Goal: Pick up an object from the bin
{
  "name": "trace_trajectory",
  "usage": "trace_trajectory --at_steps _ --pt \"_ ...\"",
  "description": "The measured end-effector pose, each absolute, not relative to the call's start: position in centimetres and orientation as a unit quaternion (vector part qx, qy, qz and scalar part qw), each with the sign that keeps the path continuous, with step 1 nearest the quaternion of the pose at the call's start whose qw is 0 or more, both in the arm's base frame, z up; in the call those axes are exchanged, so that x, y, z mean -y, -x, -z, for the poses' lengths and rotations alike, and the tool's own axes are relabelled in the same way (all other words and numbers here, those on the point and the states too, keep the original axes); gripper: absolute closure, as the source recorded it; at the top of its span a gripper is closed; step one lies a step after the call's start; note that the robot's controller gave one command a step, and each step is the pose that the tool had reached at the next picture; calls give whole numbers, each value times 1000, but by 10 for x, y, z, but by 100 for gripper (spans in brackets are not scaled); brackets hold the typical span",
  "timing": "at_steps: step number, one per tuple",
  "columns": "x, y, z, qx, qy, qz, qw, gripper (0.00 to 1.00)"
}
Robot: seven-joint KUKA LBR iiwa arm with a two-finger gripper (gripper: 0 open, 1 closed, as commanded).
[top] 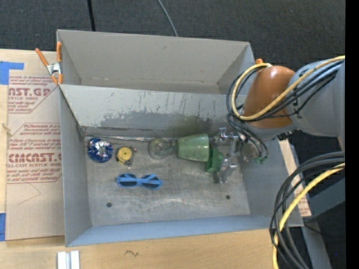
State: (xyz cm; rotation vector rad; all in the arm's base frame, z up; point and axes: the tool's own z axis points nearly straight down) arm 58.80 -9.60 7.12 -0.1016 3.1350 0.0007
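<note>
A pale green plastic goblet (194, 148) lies on its side in the bin's back right part. Its clear stem and foot (159, 148) point left, and a darker green piece (213, 161) sits at its right end. My gripper (226, 157) is down at the bin floor, right against that right end of the goblet. Whether it grips the goblet I cannot tell. A pair of small blue toy glasses (138, 180) lies on the floor to the left of the gripper.
A shiny blue round thing (100, 150) and a small yellow round thing (124, 154) lie at the left by the back wall. The arm with its orange cover and yellow cables hangs over the bin's right rim. The bin's right wall stands close behind the gripper.
</note>
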Motion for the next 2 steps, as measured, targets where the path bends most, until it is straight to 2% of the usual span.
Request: trace_trajectory --at_steps 1,2 --pt "99 -587 -73 -1000 30 0 3 100" --pt "119 -561 -235 -995 99 2 5 100"
